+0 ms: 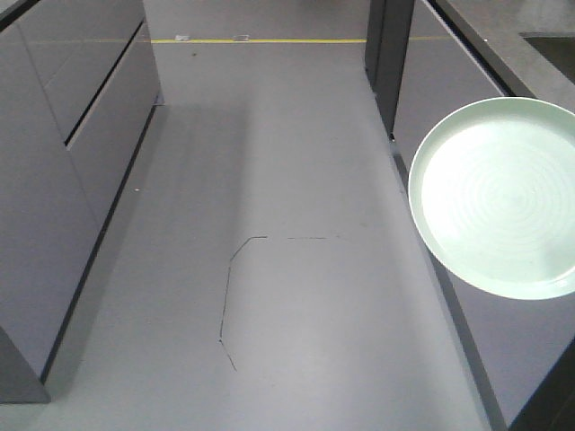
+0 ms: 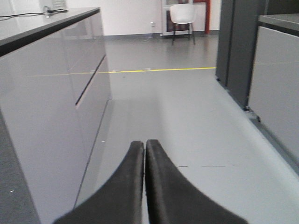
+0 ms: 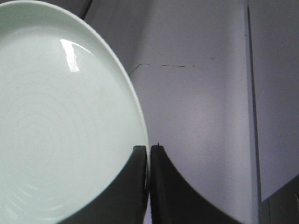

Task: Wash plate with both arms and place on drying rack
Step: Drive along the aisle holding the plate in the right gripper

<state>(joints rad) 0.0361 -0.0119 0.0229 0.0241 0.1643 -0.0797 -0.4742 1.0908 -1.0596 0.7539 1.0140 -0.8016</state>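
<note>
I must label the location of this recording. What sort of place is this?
Probably a mock kitchen in a lab or showroom: grey handleless cabinets under dark countertops line an aisle, a yellow floor line crosses it, and a white chair stands at the far end.

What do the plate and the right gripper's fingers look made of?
The plate looks like glazed ceramic, possibly melamine: glossy mint surface, sharp highlight, faint concentric rings. The right gripper has matte black fingers, probably rubber or plastic: no glare.
</note>
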